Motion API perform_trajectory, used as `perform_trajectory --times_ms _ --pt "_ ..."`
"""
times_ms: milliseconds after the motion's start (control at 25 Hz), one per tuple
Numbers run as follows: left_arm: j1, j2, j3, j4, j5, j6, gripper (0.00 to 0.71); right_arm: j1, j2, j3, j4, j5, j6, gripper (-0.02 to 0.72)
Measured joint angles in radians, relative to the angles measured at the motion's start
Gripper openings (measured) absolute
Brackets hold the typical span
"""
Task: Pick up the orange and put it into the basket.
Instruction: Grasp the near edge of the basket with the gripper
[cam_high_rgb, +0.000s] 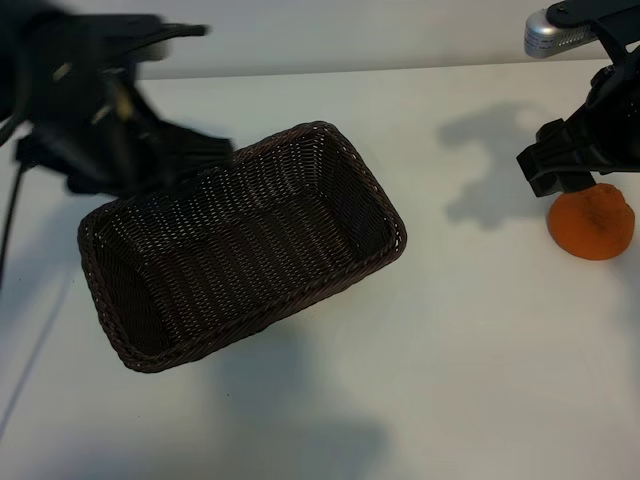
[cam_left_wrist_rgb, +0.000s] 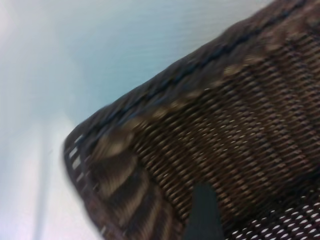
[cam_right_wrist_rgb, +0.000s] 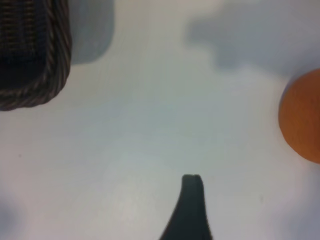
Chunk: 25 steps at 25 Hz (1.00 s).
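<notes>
The orange (cam_high_rgb: 592, 222) lies on the white table at the far right, and its edge shows in the right wrist view (cam_right_wrist_rgb: 302, 117). My right gripper (cam_high_rgb: 560, 165) hangs just above and to the left of it, open and apart from it. One dark finger (cam_right_wrist_rgb: 191, 205) shows over bare table with nothing against it. The dark woven basket (cam_high_rgb: 398, 238) stands left of centre and holds nothing. My left gripper (cam_high_rgb: 150, 150), blurred, hovers over the basket's far left corner. One of its fingers (cam_left_wrist_rgb: 204, 212) shows above the basket's weave (cam_left_wrist_rgb: 150, 107), holding nothing.
The white table (cam_high_rgb: 480, 360) stretches between basket and orange and along the front. Shadows of both arms fall on it. A silver fitting (cam_high_rgb: 548, 35) of the right arm sits at the top right. A corner of the basket (cam_right_wrist_rgb: 35, 55) shows in the right wrist view.
</notes>
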Motion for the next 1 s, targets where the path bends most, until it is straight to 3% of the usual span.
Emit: perform_trajectory --times_ms 320,560,800,1000 --pt "0.0 -0.233 0.256 0.121 -0.012 -0.272 0.563 0.0 0.0 0.0 0.0 0.002 0.0 0.595" --pt "0.007 -0.252 0.377 0.235 -0.042 -0.507 0.563 0.0 0.0 0.0 0.0 0.006 0.0 0.595" --pt "0.104 -0.213 0.402 0.183 -0.163 -0.508 0.563 0.0 0.0 0.0 0.001 0.006 0.0 0.595" --pt "0.139 -0.159 0.402 0.099 -0.234 -0.438 0.563 0.0 0.0 0.0 0.001 0.006 0.0 0.595"
